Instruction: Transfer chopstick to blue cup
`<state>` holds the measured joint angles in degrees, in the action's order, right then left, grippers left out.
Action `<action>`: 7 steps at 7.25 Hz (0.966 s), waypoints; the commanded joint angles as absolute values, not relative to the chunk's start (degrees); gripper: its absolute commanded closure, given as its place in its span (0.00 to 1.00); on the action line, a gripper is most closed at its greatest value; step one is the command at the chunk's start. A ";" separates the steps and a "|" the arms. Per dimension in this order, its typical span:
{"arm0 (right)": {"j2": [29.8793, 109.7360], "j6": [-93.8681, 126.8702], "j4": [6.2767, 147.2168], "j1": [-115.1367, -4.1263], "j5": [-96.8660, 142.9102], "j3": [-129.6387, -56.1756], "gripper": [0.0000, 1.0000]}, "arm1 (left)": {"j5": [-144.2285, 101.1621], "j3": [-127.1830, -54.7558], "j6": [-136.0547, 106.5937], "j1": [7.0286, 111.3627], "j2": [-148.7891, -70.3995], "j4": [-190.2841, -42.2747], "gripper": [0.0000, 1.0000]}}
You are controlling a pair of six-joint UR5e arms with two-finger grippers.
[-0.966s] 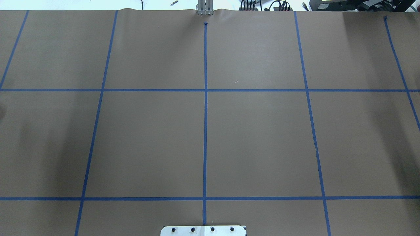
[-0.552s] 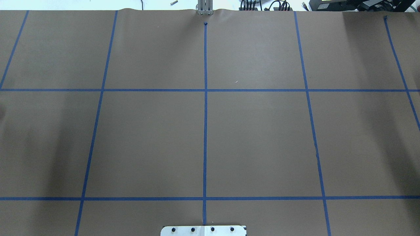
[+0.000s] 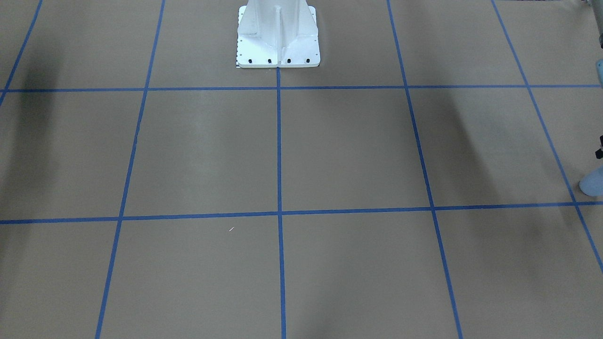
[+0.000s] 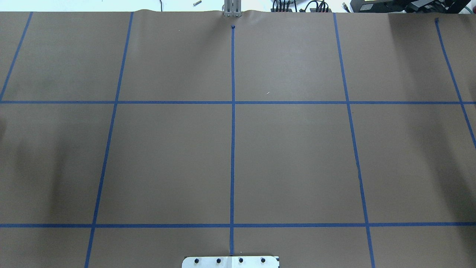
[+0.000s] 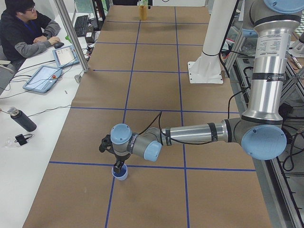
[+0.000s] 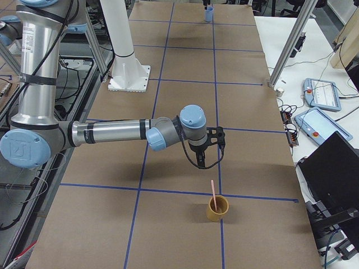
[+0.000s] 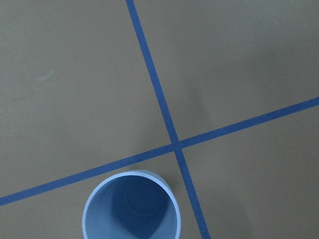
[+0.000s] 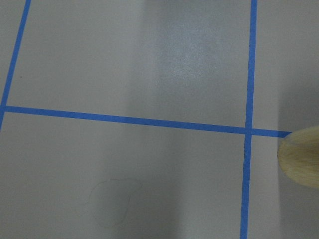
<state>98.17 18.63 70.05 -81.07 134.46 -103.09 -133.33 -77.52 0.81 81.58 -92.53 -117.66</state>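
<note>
The blue cup stands upright and empty beside a tape crossing. It also shows in the exterior left view and far off in the exterior right view. My left gripper hangs just above its mouth; I cannot tell whether it is open or shut. A pale pink chopstick stands leaning in a tan cup. My right gripper hovers a little short of that cup and above it; I cannot tell its state either. No fingers show in either wrist view.
The brown paper table carries a grid of blue tape. The white robot base stands at the middle of the robot's edge. An operator sits at a side desk with tablets. A blurred tan edge shows in the right wrist view.
</note>
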 commanded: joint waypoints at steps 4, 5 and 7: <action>98.17 18.63 70.05 -80.95 134.47 -102.92 0.00 | -129.55 -71.63 -0.53 77.52 -93.87 -122.34 0.49; 98.17 18.63 70.05 -80.95 134.47 -102.92 0.00 | -129.64 -71.72 -0.61 77.52 -93.78 -122.43 0.92; 98.17 18.63 70.05 -80.95 134.47 -102.92 0.00 | -129.64 -72.33 -0.44 77.52 -93.34 -122.61 1.00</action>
